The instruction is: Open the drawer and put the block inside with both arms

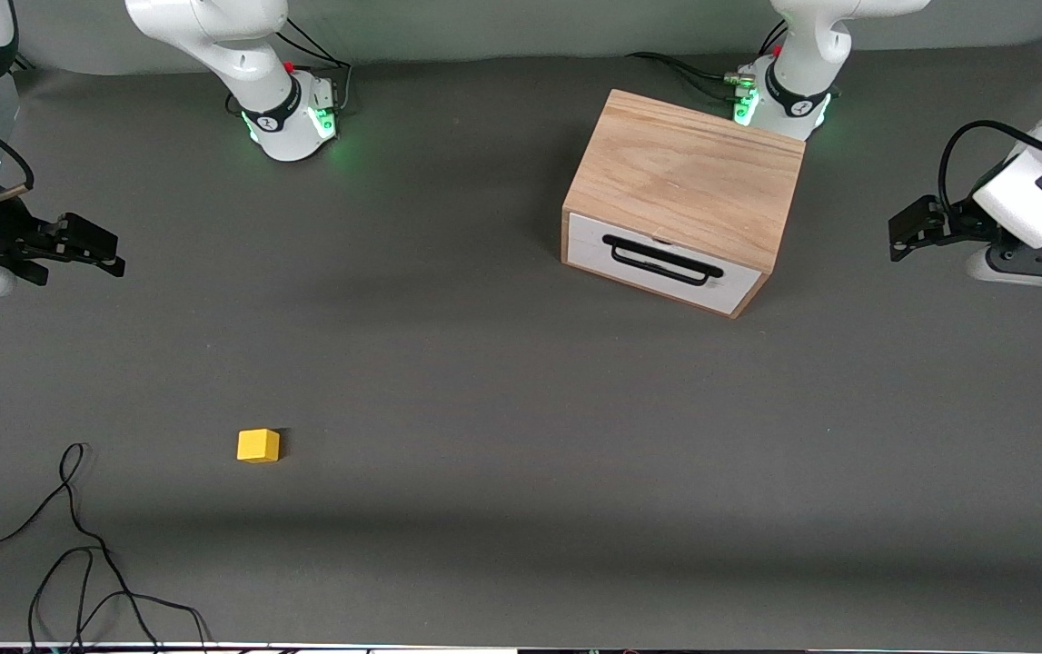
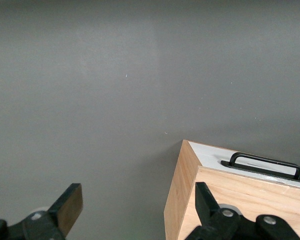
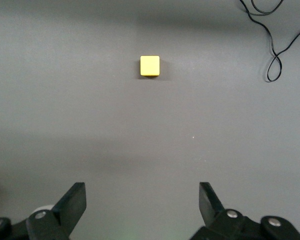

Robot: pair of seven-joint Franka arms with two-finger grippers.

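The left hand (image 2: pixel 135 212), open and empty, hangs just beside the shut drawer (image 1: pixel 663 262), while the block (image 1: pixel 258 445) lies ahead of the open, empty right hand (image 3: pixel 142 207).

You have two arms at the table, each ending in one gripper: the left gripper (image 1: pixel 904 238) at about 3 o'clock in the front view and the right gripper (image 1: pixel 94 247) at about 9 o'clock, both with fingers spread wide. You have one wooden box (image 1: pixel 686 186) at about 1 o'clock holding one drawer (image 1: pixel 661 261) with one handle (image 1: pixel 661 260). You also have one yellow block (image 1: pixel 258 445) and one loose black cable (image 1: pixel 75 554), both near 7 o'clock.
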